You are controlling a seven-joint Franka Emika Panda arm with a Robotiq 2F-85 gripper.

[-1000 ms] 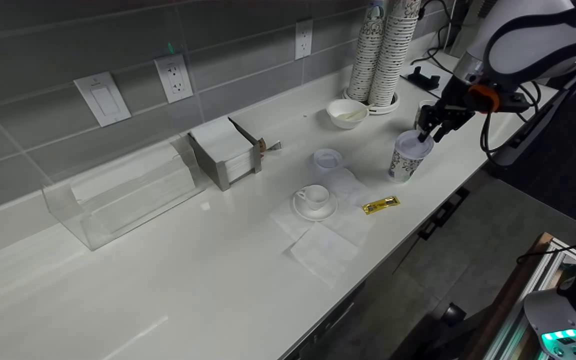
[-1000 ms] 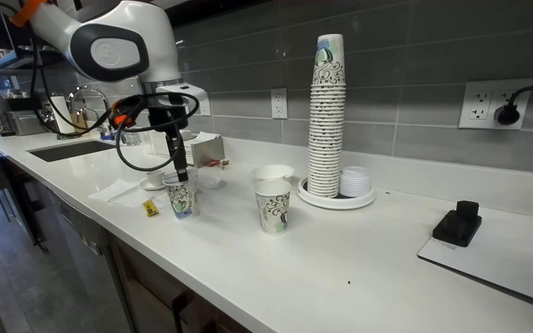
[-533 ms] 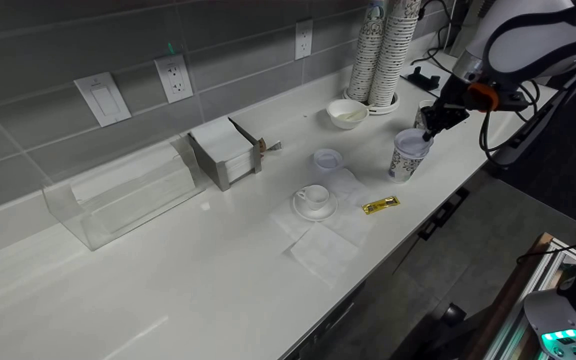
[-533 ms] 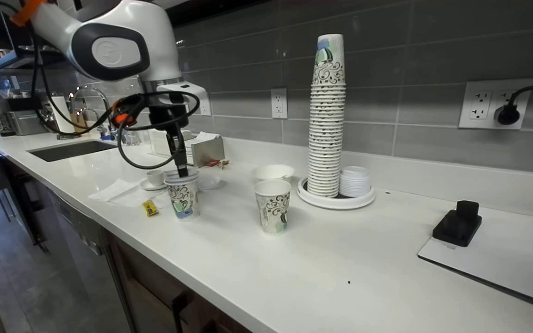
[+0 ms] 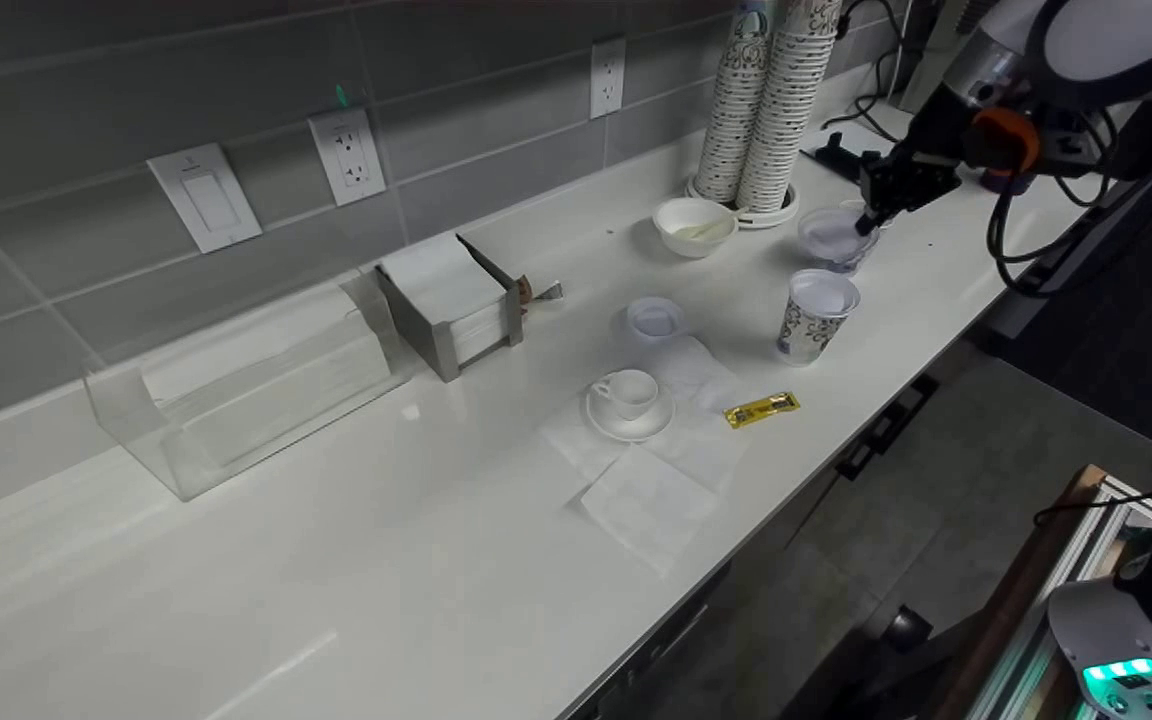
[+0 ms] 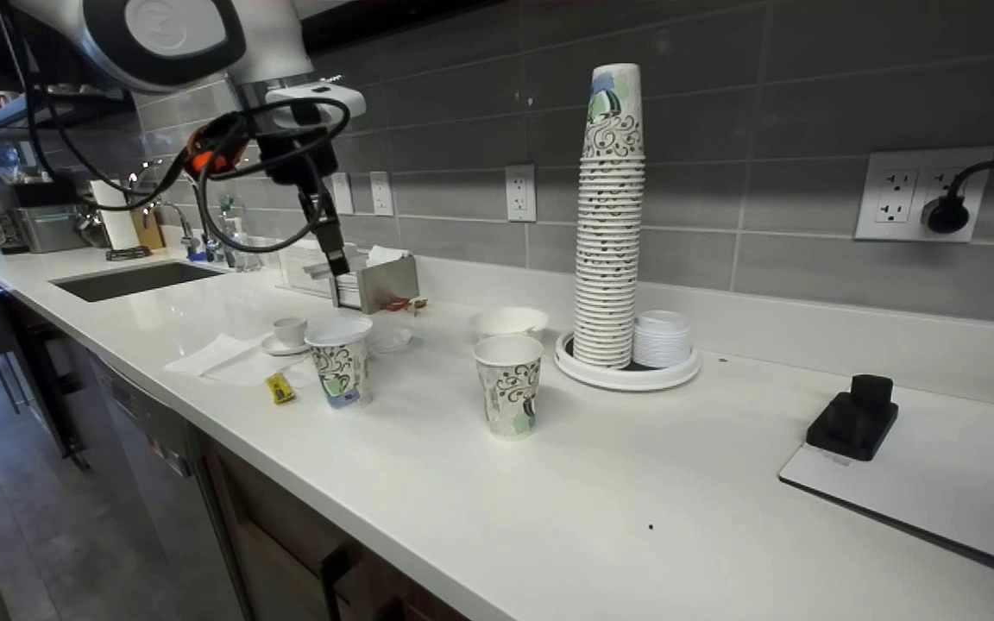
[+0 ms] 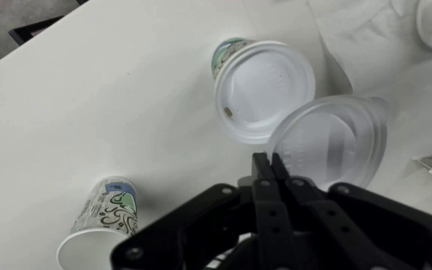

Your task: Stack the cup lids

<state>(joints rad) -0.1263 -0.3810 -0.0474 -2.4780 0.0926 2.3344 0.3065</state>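
My gripper (image 7: 269,156) is shut on the rim of a translucent cup lid (image 7: 336,146) and holds it tilted in the air. The held lid also shows in one exterior view (image 5: 829,238) (image 6: 317,271), above the counter. The other translucent lid (image 5: 655,317) lies on the counter near the napkins; it also shows in an exterior view (image 6: 393,340). In the wrist view it is mostly hidden behind the held lid. A patterned paper cup (image 6: 337,375) stands below the gripper with a white lid (image 7: 268,90) on top.
An open paper cup (image 6: 510,392) stands nearby. A white bowl (image 5: 693,225), tall cup stacks (image 5: 776,120) and a stack of white lids (image 6: 661,338) are at the back. A small cup on a saucer (image 5: 628,405), napkins (image 5: 648,505) and a yellow packet (image 5: 761,409) lie near the front edge.
My gripper has shut on the translucent lid at the top of the lidded cup and lifted it up and away. The cup with its white lid stays standing.
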